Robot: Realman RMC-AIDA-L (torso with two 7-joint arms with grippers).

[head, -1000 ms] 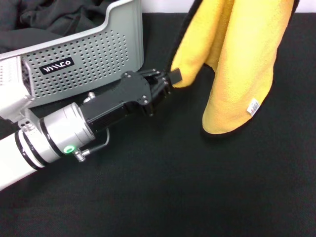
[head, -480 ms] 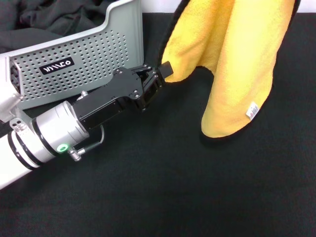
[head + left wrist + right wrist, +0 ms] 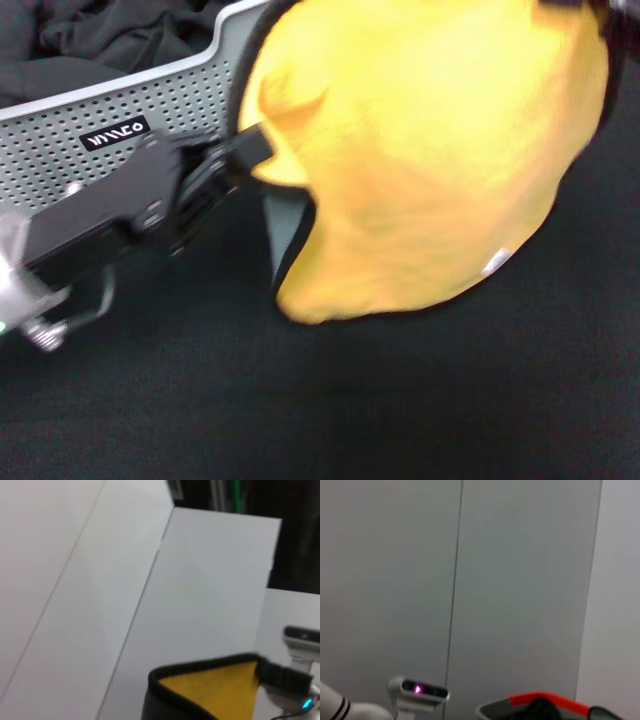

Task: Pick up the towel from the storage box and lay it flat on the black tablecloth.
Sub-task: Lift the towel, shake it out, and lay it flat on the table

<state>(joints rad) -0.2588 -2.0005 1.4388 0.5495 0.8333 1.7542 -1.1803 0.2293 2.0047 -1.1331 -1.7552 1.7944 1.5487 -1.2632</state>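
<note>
black tablecloth point(image 3: 420, 400), left end effector point(image 3: 250, 160) clamped on towel point(image 3: 420, 170) edge, trim clear from head and left wrist, right's state unclear

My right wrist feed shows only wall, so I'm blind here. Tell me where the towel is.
Observer: The towel hangs spread out above the tablecloth, outside the box.
Operator: Say what holds it.
Observer: The left gripper pinches its edge on the box side; its opposite top corner runs off the head view.
Operator: Report which face shows.
Observer: The yellow face is toward the head camera, with a grey strip of the reverse below the gripper.
</note>
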